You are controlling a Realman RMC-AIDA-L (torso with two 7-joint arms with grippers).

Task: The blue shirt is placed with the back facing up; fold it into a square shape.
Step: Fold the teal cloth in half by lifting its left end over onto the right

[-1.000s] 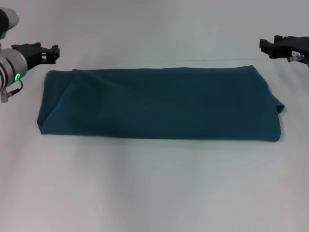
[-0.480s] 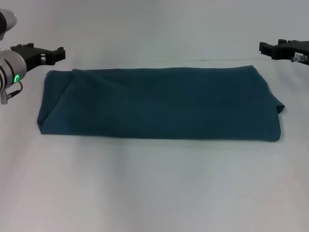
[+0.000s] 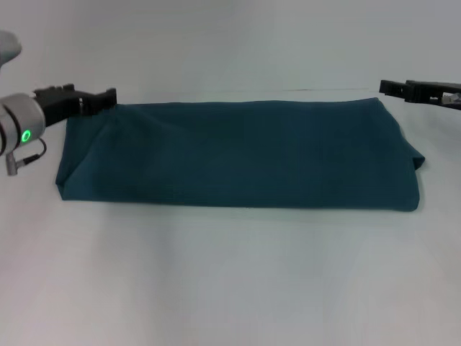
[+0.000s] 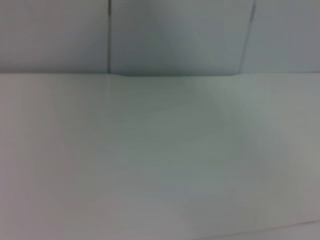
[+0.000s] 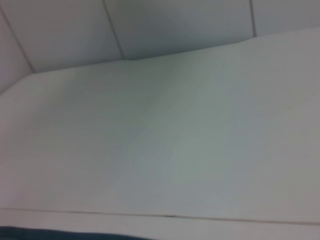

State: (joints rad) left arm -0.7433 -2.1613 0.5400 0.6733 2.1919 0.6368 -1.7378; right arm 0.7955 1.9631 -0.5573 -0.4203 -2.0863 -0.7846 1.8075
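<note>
Both tools have moved inward, left tool [image 3: 108,95] and right tool [image 3: 385,87] now at the far corners of the blue shirt [image 3: 238,153], a long band across the worktop [image 3: 230,281], the right one not gripping it, the left one's grip state untellable; the end-to-end fold apparently comes next.

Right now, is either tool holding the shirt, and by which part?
Not the right tool; for the left it cannot be told. The left tool sits at the blue shirt's far left corner, the right tool at its far right corner; the right one does not grip it, and the left one's grip does not show.

One large dark teal-blue knit shirt [image 3: 238,155], two black tools, left [image 3: 108,97] and right [image 3: 385,87], one white table [image 3: 230,281].
</note>
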